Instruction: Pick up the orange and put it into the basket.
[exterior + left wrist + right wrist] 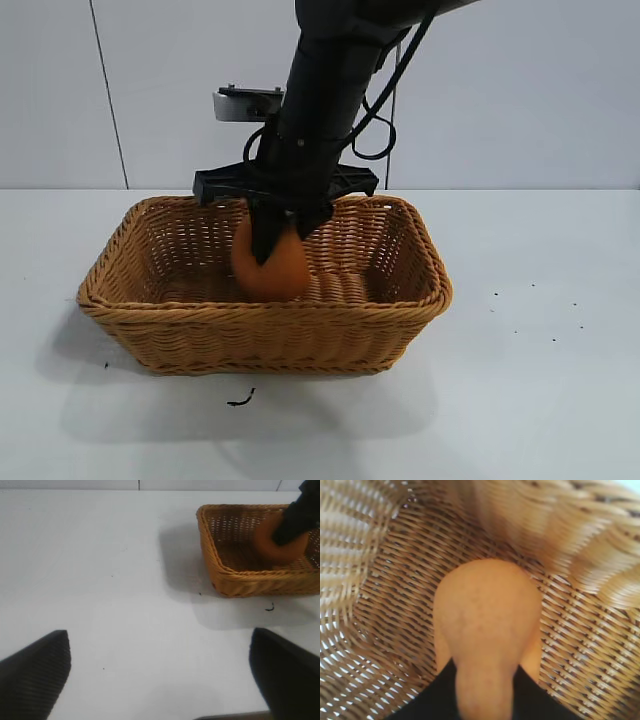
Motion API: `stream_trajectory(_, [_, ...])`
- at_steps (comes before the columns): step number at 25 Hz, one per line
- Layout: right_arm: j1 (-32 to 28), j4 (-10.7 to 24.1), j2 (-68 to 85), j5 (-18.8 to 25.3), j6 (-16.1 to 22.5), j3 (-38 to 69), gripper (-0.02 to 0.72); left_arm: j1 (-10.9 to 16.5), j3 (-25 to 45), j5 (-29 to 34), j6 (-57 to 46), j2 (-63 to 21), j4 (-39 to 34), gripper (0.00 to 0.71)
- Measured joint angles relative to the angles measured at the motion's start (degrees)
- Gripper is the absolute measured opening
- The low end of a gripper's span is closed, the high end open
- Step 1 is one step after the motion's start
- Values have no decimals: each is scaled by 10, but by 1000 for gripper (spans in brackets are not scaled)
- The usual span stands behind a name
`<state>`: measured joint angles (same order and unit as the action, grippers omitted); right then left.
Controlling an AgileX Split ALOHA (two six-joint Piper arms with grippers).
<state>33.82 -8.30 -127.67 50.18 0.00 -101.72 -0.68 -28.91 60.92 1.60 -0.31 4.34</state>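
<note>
The orange point(280, 272) is held low inside the wicker basket point(262, 312), near its middle. My right gripper point(272, 240) reaches down from above and is shut on the orange, with a black finger on each side of it. In the right wrist view the orange point(487, 615) fills the middle, its narrow end between my right gripper's point(485, 692) fingers, with the basket's woven floor point(395, 605) close behind. I cannot tell whether it touches the floor. My left gripper point(160, 680) is open and empty over bare table, well apart from the basket point(220, 572).
The basket stands on a white table point(540, 380) before a pale wall. A small dark scrap point(240, 400) lies in front of the basket, and a few dark specks point(520, 310) lie to its right.
</note>
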Motion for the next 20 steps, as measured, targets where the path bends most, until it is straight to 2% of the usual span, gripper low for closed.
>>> stream_trajectory(1, [0,0,5,0,0,0,456,0,0,0,0,0,0,696])
stream_trajectory(3, [0,1,16,1,0,-4,594,0,0,0,0,0,0,696])
stream_trajectory(4, [0,2,20,6,0,-9,629,0,0,0,0,0,0,696])
stream_trajectory(7, [0,18,32,44,0,-50,667,0,0,0,0,0,0,696])
stream_trajectory(13, [-16,92,41,131,19,-152,674,0,0,1,0,0,0,696])
stream_trajectory(20, [-130,107,42,187,23,-169,674,0,0,1,0,0,0,696])
